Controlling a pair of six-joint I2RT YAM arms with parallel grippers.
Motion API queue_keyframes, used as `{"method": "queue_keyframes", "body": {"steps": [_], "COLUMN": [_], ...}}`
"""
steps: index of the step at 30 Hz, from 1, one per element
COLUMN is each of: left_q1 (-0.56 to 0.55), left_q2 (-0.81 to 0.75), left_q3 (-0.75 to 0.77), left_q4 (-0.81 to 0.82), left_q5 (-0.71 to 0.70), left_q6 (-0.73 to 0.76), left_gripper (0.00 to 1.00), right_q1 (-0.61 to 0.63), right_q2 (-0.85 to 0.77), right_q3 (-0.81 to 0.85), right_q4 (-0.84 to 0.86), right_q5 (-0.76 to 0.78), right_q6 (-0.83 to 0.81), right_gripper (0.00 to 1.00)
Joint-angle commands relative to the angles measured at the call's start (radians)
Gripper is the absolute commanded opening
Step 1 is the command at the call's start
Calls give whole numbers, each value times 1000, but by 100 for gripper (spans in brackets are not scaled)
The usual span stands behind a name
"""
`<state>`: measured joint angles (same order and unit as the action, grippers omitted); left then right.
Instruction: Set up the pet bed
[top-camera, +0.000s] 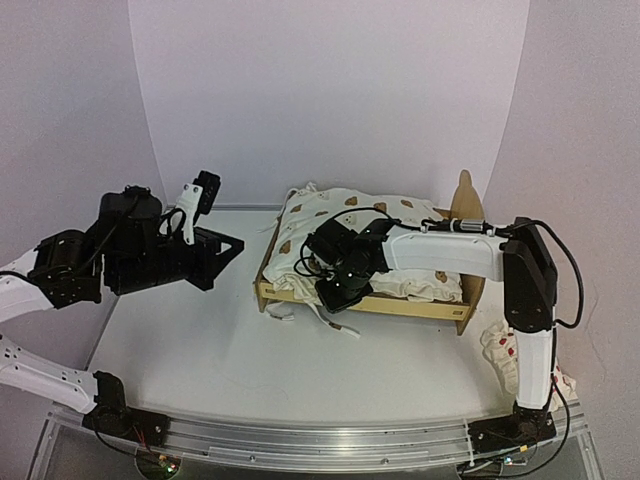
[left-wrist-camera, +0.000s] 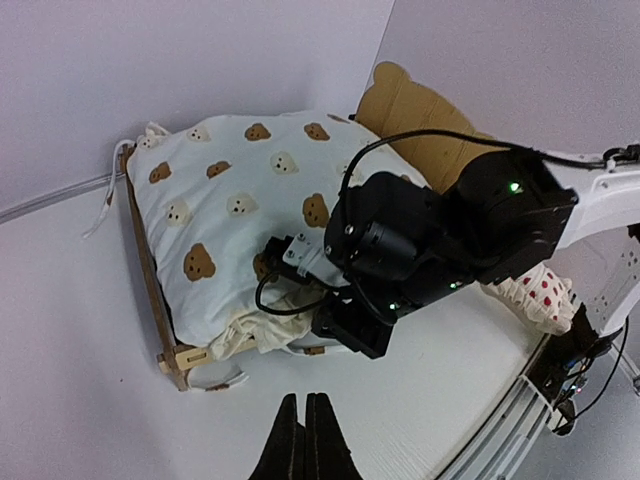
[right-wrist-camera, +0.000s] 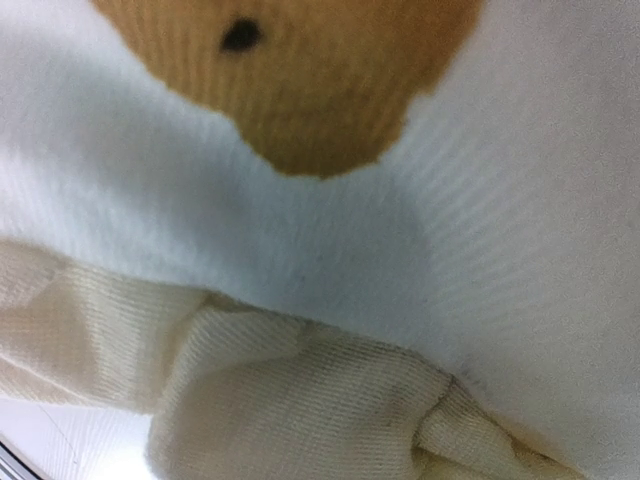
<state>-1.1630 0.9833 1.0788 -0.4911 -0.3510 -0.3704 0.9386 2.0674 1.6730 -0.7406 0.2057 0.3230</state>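
Observation:
The pet bed (top-camera: 420, 307) is a light plywood frame at centre right, its bear-ear headboard (top-camera: 463, 200) on the right; it also shows in the left wrist view (left-wrist-camera: 150, 270). A cream bear-print cushion (top-camera: 350, 215) lies on it and hides the base. My right gripper (top-camera: 335, 290) is pressed into the cushion's ruffled near-left corner (left-wrist-camera: 255, 330). Its fingers are hidden, and the right wrist view shows mostly cushion fabric (right-wrist-camera: 500, 250). My left gripper (top-camera: 235, 247) is raised above the table left of the bed, shut and empty (left-wrist-camera: 305, 420).
A small white red-dotted pillow (top-camera: 505, 350) lies on the table by the right arm's base, right of the bed (left-wrist-camera: 540, 295). Cushion ties (top-camera: 335, 325) trail onto the table in front of the bed. A metal rail (top-camera: 320, 440) runs along the near edge.

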Motion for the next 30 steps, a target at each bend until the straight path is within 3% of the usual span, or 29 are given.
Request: {"method": "queue_keyframes", "body": {"steps": [1,7,9,13,16,23,30], "left_q1": [-1,-1,-1,4,23,152,234], "left_q2": [31,51,76,169,280,513,727], "left_q3": [57,-23,-65,-165,-195,-186,-125], "left_q4": [17,27,14,38,54,200,313], "left_q5": [-14,-29,-44,-65,-80,9,53], "left_q6": [67,41,10,-90,-158,-218,-272], "left_gripper": [0,4,12,42,53,54,49], "right_q1": [-12,-13,-12,-12,-11,-9,-8], "right_q2": [-17,-44,-68,-128,-188,-330,-430], "right_q3": [28,4,-8,-55,-110,-272,-397], "right_q4": [24,23,23,23,28,67,113], "right_q5": [35,-1,-28,-72,-81,-64,-67], "right_q6": [16,11,7,4,12,40,60], "right_gripper": [14,17,19,24,26,32,34]}}
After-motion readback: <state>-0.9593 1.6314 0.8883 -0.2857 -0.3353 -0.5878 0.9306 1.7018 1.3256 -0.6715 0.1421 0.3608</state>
